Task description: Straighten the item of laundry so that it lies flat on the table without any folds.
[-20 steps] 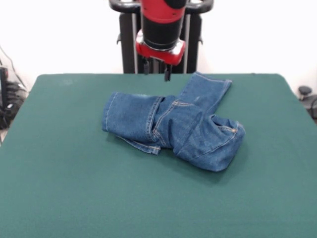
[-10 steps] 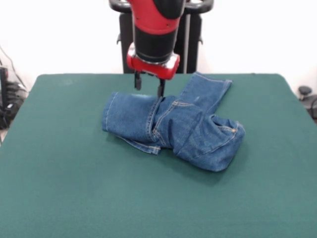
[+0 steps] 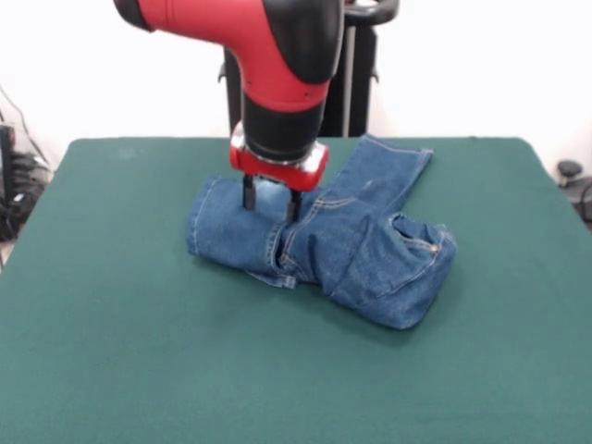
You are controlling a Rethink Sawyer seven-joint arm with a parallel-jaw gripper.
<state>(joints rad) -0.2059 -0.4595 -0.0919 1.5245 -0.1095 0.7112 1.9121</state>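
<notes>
1. The tool (image 3: 270,205) has dropped from above onto the jeans (image 3: 324,236).
2. Its two fingers stand apart, pressing denim, nothing gripped yet.
3. The jeans lie bunched mid-counter (image 3: 111,351), the folded leg directly beneath the tool.

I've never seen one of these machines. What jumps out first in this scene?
A bulky red and black arm reaches down from above, its gripper pressed with open fingers onto crumpled blue jeans. The jeans lie folded over themselves toward the far middle of a wide green table.
</notes>
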